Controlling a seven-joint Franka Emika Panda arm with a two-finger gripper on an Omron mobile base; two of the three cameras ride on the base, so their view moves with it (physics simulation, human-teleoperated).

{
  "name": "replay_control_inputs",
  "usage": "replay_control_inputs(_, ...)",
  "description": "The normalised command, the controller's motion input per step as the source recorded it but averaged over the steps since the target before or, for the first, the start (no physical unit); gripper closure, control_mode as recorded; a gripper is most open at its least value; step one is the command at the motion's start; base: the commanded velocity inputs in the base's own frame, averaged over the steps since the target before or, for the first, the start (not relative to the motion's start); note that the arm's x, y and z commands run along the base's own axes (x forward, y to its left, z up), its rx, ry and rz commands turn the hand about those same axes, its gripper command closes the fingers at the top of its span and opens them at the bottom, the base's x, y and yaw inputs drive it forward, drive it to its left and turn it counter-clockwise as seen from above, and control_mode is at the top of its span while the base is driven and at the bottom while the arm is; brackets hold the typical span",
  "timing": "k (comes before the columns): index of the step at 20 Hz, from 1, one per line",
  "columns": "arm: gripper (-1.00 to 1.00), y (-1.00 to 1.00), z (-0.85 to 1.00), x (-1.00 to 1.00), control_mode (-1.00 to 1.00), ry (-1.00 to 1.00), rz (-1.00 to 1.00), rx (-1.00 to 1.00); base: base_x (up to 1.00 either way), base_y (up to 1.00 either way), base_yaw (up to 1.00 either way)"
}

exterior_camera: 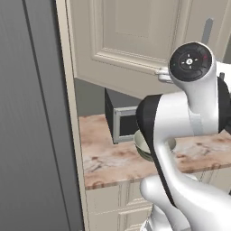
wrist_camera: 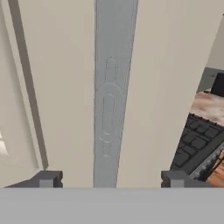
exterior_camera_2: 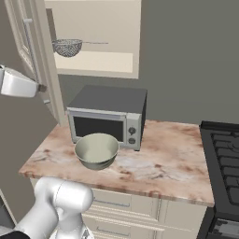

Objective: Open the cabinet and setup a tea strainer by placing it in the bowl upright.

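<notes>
End effector [wrist_camera: 108, 179] astride cabinet handle [wrist_camera: 110, 109].

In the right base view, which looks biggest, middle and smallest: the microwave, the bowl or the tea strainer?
1. microwave, biggest.
2. bowl, middle.
3. tea strainer, smallest, though it sits farther back on the cabinet shelf, which makes it look littler.

We recorded a dark grey microwave [exterior_camera_2: 108, 116] standing at the back of a marbled pinkish-beige countertop [exterior_camera_2: 172, 163], against a grey wall [exterior_camera_2: 196, 60]. We noted cream drawer fronts [exterior_camera_2: 135, 210] beneath the countertop. A black stove [exterior_camera_2: 224, 154] adjoined the countertop's right end. A tall dark grey panel [exterior_camera: 31, 126] stood at far left.
</notes>
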Motion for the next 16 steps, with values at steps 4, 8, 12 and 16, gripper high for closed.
replay_control_inputs(4, -1.0, -0.1, 0.17, -0.65, -1.0, -0.02, -0.03, 0.01, 0.0, 0.0, 0.0)
replay_control_inputs(8, -1.0, -0.34, 0.25, -0.92, -1.0, -0.08, 0.0, 0.15, 0.0, 0.0, 0.0)
replay_control_inputs(12, -1.0, -0.38, 0.2, -0.9, -1.0, -0.02, 0.01, 0.19, 0.0, 0.0, 0.0)
replay_control_inputs(16, -1.0, -0.73, 0.19, -0.49, -1.0, 0.0, 0.09, 0.35, 0.0, 0.0, 0.0)
